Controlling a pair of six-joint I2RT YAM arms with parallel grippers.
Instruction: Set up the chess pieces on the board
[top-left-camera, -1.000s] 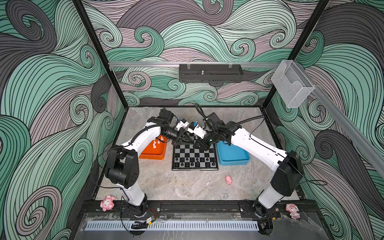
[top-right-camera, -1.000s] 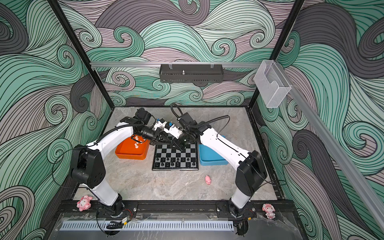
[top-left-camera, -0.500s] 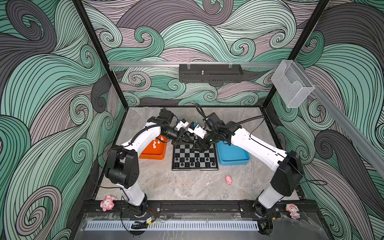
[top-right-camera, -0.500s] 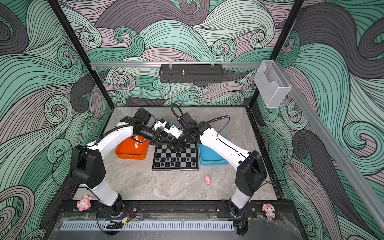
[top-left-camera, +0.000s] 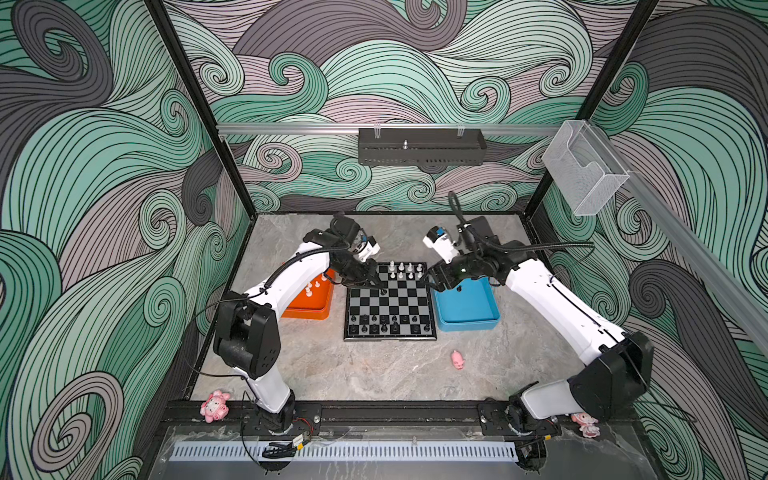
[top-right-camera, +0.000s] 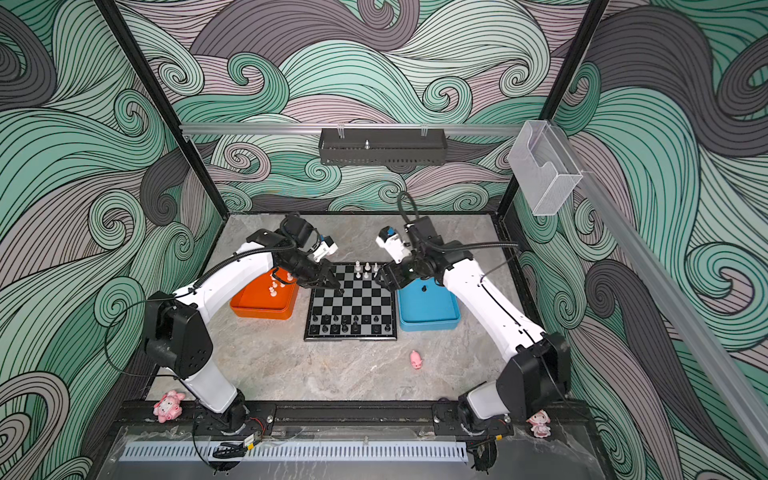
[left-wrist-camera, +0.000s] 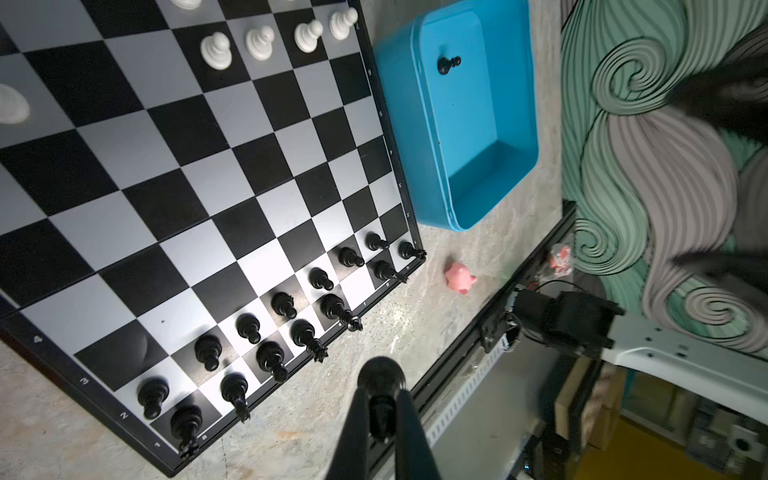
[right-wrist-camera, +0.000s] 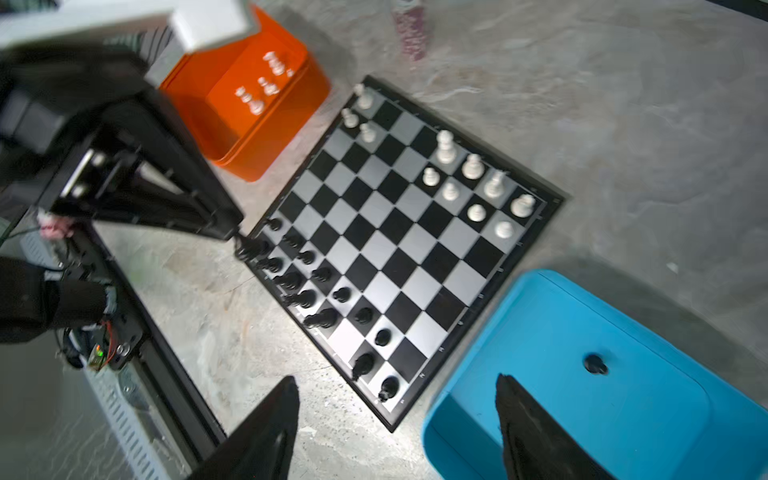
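The board (top-left-camera: 400, 300) lies mid-table between two trays. White chess pieces (top-left-camera: 401, 270) stand on its far rows and black chess pieces (top-left-camera: 386, 325) fill its near rows. My left gripper (top-left-camera: 379, 287) hangs over the board's far-left squares. In the left wrist view this gripper (left-wrist-camera: 382, 395) is shut on a small black piece (left-wrist-camera: 381, 376). My right gripper (top-left-camera: 432, 281) is at the board's far right edge, by the blue tray. Its fingers (right-wrist-camera: 266, 428) stand wide open with nothing between them.
An orange tray (top-left-camera: 309, 305) left of the board holds a few white pieces (top-left-camera: 314, 286). A blue tray (top-left-camera: 467, 311) on the right holds one black piece (top-left-camera: 459, 288). A pink pig (top-left-camera: 458, 359) lies on the table near the board's front right corner.
My right gripper has opened and drawn back to the right, away from the left gripper, toward the blue tray. The left gripper stays shut on the black piece.
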